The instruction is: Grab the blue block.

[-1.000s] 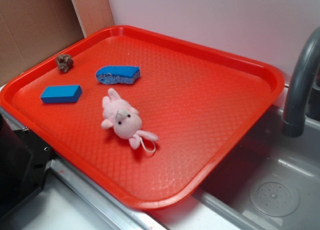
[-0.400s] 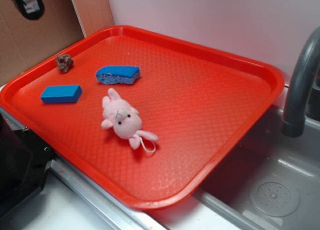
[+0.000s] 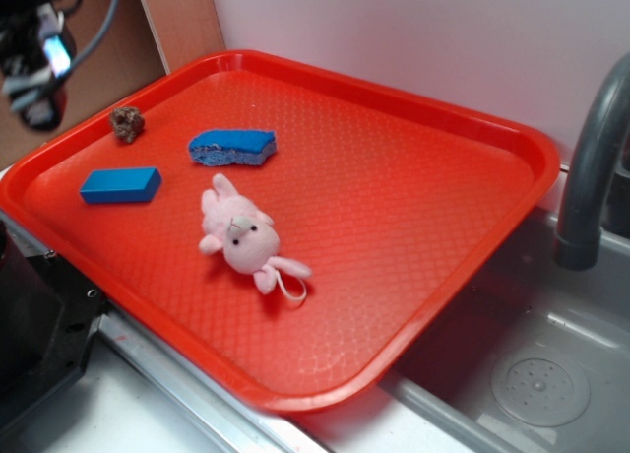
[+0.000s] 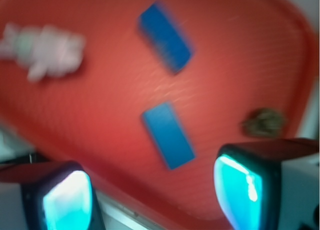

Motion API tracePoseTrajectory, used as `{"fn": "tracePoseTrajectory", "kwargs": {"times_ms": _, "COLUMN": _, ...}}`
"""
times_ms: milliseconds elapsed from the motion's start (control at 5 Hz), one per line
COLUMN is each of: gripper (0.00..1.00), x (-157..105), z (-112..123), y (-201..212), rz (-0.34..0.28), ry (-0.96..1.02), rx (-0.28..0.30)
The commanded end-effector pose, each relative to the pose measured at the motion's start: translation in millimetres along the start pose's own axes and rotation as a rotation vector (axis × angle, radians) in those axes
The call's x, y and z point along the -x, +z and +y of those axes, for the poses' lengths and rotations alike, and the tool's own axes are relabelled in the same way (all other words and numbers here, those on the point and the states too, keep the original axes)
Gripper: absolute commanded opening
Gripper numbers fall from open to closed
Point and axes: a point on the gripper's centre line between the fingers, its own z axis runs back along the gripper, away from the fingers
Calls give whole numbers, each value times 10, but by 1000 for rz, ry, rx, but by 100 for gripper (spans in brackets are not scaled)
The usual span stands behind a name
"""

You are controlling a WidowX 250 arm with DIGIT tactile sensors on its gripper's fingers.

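Nearest the exterior camera, the front rim of the red tray (image 3: 295, 399) overhangs a grey metal ledge, with a sink basin (image 3: 536, 384) and a dark faucet (image 3: 591, 167) to the right. The tray is the surface that carries everything, and its raised rim would keep loose things from sliding off.

A little farther in lies the pink plush toy (image 3: 241, 236), on its back near the middle-left of the tray. To its left, close to the tray's left rim, sits the blue block (image 3: 120, 184), lying flat on a broad face, apart from everything around it. That open space on all sides should let the jaws come down over it without brushing the toy. In the wrist view the blue block (image 4: 167, 135) shows just ahead of the two fingers, slightly tilted to their line, so a small turn of the wrist may be needed to meet its narrow sides.

Farther back is the blue sponge piece (image 3: 233, 146), rough with a curved edge, easy to confuse with the target by colour alone. Left of it, near the far-left rim, rests a small brown clump (image 3: 127, 124).

Farthest, at the upper left, the gripper (image 3: 34, 59) hangs above and outside the tray's left edge, well clear of the block. In the wrist view its jaws stand wide apart and empty, suited to a descent over the block. The approach is just starting.
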Motion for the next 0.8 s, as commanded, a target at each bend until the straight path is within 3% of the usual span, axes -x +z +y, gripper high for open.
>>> {"fn": "tracePoseTrajectory", "kwargs": {"times_ms": 0, "gripper": 100, "x": -55, "z": 164, "y": -528, "rz": 55, "ry": -70, "rx": 48}}
{"fn": "tracePoseTrajectory", "kwargs": {"times_ms": 200, "gripper": 100, "x": -131, "z": 268, "y": -748, "rz": 121, "ry": -73, "rx": 46}}
{"fn": "tracePoseTrajectory", "kwargs": {"times_ms": 400, "gripper": 100, "x": -121, "z": 210, "y": -1039, "rz": 221, "ry": -58, "rx": 37}}
{"fn": "tracePoseTrajectory", "kwargs": {"times_ms": 600, "gripper": 0, "x": -41, "z": 120, "y": -1043, "rz": 249, "ry": 11, "rx": -23}}
